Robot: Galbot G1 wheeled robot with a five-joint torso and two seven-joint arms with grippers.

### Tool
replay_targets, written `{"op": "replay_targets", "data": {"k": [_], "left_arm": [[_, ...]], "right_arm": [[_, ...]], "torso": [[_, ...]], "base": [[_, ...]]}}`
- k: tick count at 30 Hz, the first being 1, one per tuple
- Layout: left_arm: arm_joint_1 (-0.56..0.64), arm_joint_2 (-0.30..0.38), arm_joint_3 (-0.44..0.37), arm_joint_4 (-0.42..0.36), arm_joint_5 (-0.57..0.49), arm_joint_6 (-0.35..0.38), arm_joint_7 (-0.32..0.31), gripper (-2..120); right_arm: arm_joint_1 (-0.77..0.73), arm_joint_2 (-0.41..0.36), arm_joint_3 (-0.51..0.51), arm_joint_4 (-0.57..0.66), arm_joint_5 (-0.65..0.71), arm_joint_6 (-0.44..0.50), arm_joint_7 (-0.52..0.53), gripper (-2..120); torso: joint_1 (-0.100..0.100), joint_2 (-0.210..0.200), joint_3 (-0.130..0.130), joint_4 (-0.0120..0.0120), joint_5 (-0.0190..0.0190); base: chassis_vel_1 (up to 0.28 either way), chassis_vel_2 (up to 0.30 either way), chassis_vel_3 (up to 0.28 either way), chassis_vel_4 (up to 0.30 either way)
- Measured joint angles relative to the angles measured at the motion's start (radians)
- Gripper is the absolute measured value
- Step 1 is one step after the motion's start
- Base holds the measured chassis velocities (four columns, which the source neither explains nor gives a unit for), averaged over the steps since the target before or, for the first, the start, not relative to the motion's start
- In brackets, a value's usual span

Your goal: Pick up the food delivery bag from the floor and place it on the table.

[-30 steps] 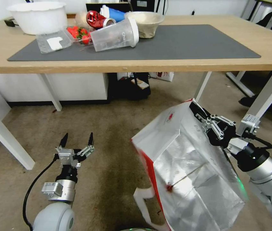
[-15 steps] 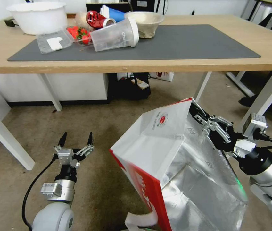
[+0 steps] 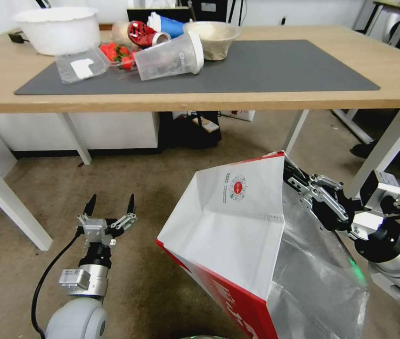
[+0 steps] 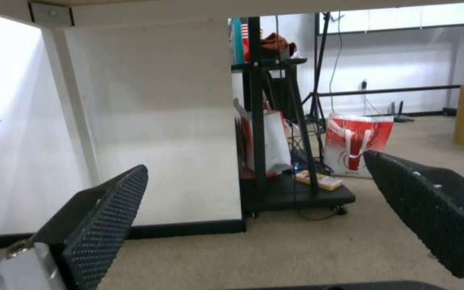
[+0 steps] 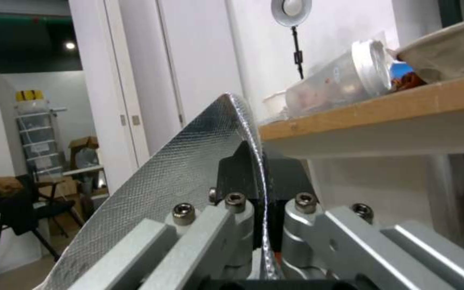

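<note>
The food delivery bag (image 3: 237,226) hangs tilted above the floor (image 3: 152,179), white panel with a round red logo facing up, red side below, silver foil lining (image 5: 178,177) on the right. My right gripper (image 3: 294,178) is shut on the bag's upper rim, and the foil edge runs between its fingers (image 5: 243,173) in the right wrist view. The table (image 3: 209,101) with its dark grey mat (image 3: 265,66) stands ahead, higher than the bag. My left gripper (image 3: 110,203) waits open and empty low over the carpet at the left, its black pads (image 4: 108,209) wide apart.
On the table's left stand a white tub (image 3: 58,29), a strawberry tray (image 3: 115,51), a tipped clear cup (image 3: 169,55), cans and a paper bowl (image 3: 211,35). White table legs (image 3: 383,150) stand near the bag. A black cart (image 4: 275,133) sits under the table.
The right gripper has lifted the bag and turned it, so the white logo panel now faces up. The left arm stayed put.
</note>
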Motion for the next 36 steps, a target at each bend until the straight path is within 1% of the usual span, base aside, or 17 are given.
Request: {"op": "replay_targets", "data": {"k": [1,4,8,11,12,15,17,23,24,27,32,36], "left_arm": [[0.0,0.0,0.0,0.0,0.0,0.0,0.0,100],[0.001,0.0,0.001,-0.001,0.001,0.001,0.0,100],[0.002,0.001,0.001,-0.004,0.001,0.001,0.001,100],[0.005,0.001,0.002,-0.005,0.001,0.001,0.001,100],[0.005,0.001,0.002,-0.005,0.001,0.001,0.001,100],[0.007,0.001,0.003,-0.008,0.001,-0.001,0.001,100],[0.007,0.001,0.002,-0.008,0.001,-0.001,0.001,100],[0.01,0.003,0.002,-0.015,0.001,-0.002,0.002,100],[0.01,0.003,0.002,-0.015,0.001,-0.002,0.002,100],[0.011,0.004,0.002,-0.019,0.001,-0.002,0.003,100],[0.01,0.002,0.002,-0.025,0.001,-0.001,0.003,100],[0.01,0.001,0.001,-0.025,0.001,0.0,0.003,100]], "right_arm": [[0.0,0.0,0.0,0.0,0.0,0.0,0.0,0],[0.0,0.001,0.001,-0.004,0.001,0.0,-0.013,0],[0.0,0.003,0.002,-0.004,0.011,-0.001,-0.012,0],[-0.005,0.003,0.004,-0.001,0.018,-0.005,-0.015,0],[-0.005,0.003,0.004,-0.001,0.018,-0.005,-0.015,0],[-0.008,0.0,0.008,0.005,0.05,-0.015,-0.016,0],[-0.008,-0.001,0.009,0.005,0.055,-0.016,-0.016,0],[-0.013,-0.003,0.012,0.006,0.069,-0.023,-0.035,0],[-0.013,-0.003,0.012,0.006,0.069,-0.023,-0.035,0],[-0.014,-0.004,0.013,0.004,0.083,-0.03,-0.052,0],[-0.013,-0.008,0.016,-0.002,0.095,-0.036,-0.076,0],[-0.012,-0.008,0.016,-0.005,0.099,-0.04,-0.089,0]], "torso": [[0.0,0.0,0.0,0.0,0.0],[0.001,0.017,0.016,0.0,0.0001],[0.003,0.028,0.026,0.0,0.0001],[0.006,0.047,0.042,0.0,0.0001],[0.006,0.047,0.042,0.0,0.0001],[0.009,0.063,0.056,0.0,0.0],[0.009,0.068,0.06,0.0,0.0],[0.016,0.096,0.081,0.0,0.0],[0.016,0.096,0.081,0.0,0.0],[0.02,0.113,0.094,0.0,0.0],[0.022,0.126,0.105,0.0,0.0001],[0.027,0.149,0.124,0.0,0.0001]], "base": [[0.0,0.0,0.0,0.0],[0.0,0.0,0.0,0.0],[0.0,0.0,0.0,0.0],[0.0,0.0,0.0,0.0],[0.0,0.0,0.0,0.0],[0.0,0.0,0.0,0.0],[0.0,0.0,0.0,0.0],[0.0,0.0,0.0,0.0],[0.0,0.0,0.0,0.0],[0.0,0.0,0.0,0.0],[0.0,0.0,0.0,0.0],[0.0,0.0,0.0,0.0]]}}
